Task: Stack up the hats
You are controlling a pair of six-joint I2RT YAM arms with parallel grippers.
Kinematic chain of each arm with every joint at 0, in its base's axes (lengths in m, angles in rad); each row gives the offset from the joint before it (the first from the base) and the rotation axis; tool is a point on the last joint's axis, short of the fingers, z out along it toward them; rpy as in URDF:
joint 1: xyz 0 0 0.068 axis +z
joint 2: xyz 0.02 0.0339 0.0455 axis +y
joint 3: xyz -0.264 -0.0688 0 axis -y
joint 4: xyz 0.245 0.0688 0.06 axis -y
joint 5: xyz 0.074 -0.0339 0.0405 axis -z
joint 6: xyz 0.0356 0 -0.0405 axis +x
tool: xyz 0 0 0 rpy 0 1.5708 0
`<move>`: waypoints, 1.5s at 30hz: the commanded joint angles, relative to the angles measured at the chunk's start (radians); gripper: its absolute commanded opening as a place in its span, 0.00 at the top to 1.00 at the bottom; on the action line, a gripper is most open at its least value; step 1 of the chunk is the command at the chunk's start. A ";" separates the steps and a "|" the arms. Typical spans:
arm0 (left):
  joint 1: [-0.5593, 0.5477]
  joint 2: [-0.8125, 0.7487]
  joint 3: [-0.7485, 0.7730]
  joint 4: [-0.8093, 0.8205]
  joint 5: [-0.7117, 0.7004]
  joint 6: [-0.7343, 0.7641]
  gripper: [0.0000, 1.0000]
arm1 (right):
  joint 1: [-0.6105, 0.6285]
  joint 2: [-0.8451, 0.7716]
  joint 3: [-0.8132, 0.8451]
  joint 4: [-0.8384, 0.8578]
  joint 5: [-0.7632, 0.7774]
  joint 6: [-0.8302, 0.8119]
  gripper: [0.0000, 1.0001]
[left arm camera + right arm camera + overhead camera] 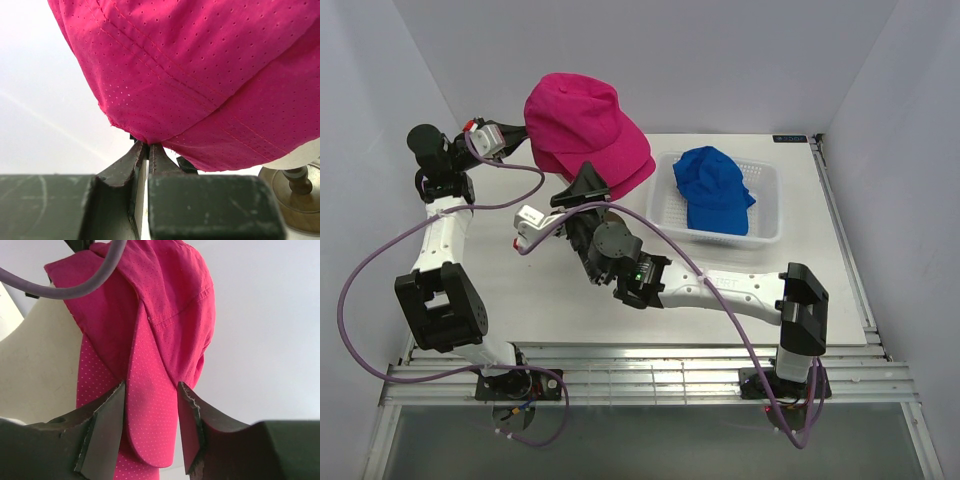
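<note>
Two magenta-pink hats (582, 118) sit one over the other at the back, on a cream mannequin head (35, 365). My left gripper (518, 133) is shut on the rear hem of the upper pink hat (200, 65); the fingertips (140, 150) pinch the fabric. My right gripper (588, 182) is open, its jaws on either side of a pink brim (150, 435) without pressing it. Blue hat fabric (714, 188) lies in the white basket (770, 225); I cannot tell whether it is one hat or two.
The mannequin's brass-coloured round stand (295, 197) stands under the pink hats. The basket sits at the back right of the white table (820, 300). Purple cables (380, 250) loop beside the left arm.
</note>
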 commanded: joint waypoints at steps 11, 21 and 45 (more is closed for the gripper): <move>-0.003 -0.049 -0.004 0.002 0.020 -0.006 1.00 | -0.017 -0.013 -0.029 0.113 0.087 -0.073 0.48; -0.003 -0.045 0.003 0.002 0.020 -0.006 1.00 | -0.017 -0.059 -0.115 0.192 0.138 -0.142 0.46; 0.016 -0.088 -0.063 0.002 0.035 0.000 1.00 | 0.010 -0.081 -0.128 0.150 0.145 -0.137 0.92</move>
